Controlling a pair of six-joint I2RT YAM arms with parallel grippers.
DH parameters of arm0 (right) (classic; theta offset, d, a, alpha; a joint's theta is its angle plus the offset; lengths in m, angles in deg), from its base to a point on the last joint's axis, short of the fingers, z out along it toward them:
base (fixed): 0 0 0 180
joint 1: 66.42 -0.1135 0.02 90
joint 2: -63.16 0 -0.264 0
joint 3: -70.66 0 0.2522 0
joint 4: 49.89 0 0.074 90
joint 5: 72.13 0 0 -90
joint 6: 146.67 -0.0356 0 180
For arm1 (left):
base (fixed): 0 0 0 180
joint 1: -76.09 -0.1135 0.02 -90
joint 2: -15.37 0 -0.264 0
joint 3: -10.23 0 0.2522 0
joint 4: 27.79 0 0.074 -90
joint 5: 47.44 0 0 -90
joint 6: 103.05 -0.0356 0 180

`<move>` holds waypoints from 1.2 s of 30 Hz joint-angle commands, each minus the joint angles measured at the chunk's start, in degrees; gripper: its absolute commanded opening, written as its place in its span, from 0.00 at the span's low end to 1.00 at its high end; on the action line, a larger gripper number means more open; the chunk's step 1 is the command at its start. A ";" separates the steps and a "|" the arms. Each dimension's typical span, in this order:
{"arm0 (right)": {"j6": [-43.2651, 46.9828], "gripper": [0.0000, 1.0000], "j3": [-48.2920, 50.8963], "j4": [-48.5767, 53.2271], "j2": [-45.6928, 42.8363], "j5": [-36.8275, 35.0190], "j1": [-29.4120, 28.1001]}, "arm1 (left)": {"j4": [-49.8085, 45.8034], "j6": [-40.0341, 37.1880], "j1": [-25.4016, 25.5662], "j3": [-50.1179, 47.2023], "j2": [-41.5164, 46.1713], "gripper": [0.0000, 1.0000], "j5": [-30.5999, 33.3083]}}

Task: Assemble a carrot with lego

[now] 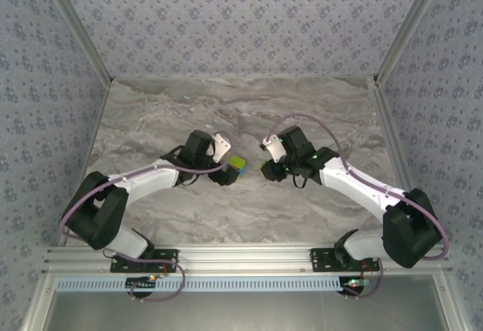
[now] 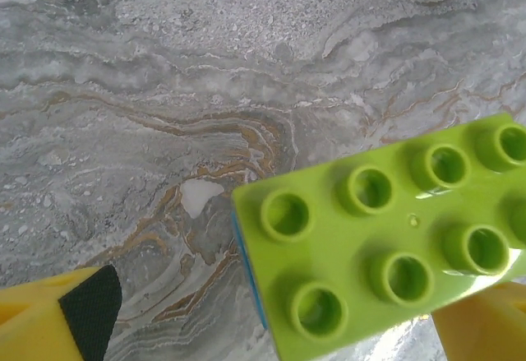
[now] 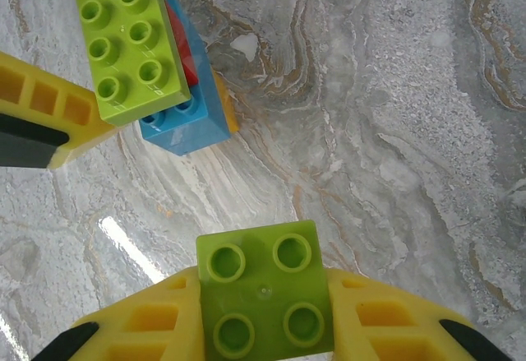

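Observation:
The carrot (image 3: 185, 118) is a joined stack: a long lime-green brick (image 3: 127, 40) on top, then blue, with red (image 3: 187, 61) and a sliver of orange (image 3: 231, 108) behind. It sits at the tip of my left gripper (image 1: 234, 167), near the table's middle. In the left wrist view the green top (image 2: 386, 246) lies between the wide-apart fingers of my left gripper (image 2: 288, 320), close to the right one and clear of the left pad (image 2: 90, 312). My right gripper (image 3: 263, 316) is shut on a small square lime-green lego brick (image 3: 263, 295), a short way from the stack.
The marble-patterned table (image 1: 226, 112) spreads behind and to both sides of the two grippers. Patterned walls (image 1: 241, 14) close it in at the back and sides. A metal rail (image 1: 241, 255) runs along the near edge by the arm bases.

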 commanded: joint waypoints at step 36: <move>2.41 0.26 -0.76 1.32 1.34 2.81 1.58 | -0.27 -2.26 2.17 7.04 -7.73 0.57 -7.06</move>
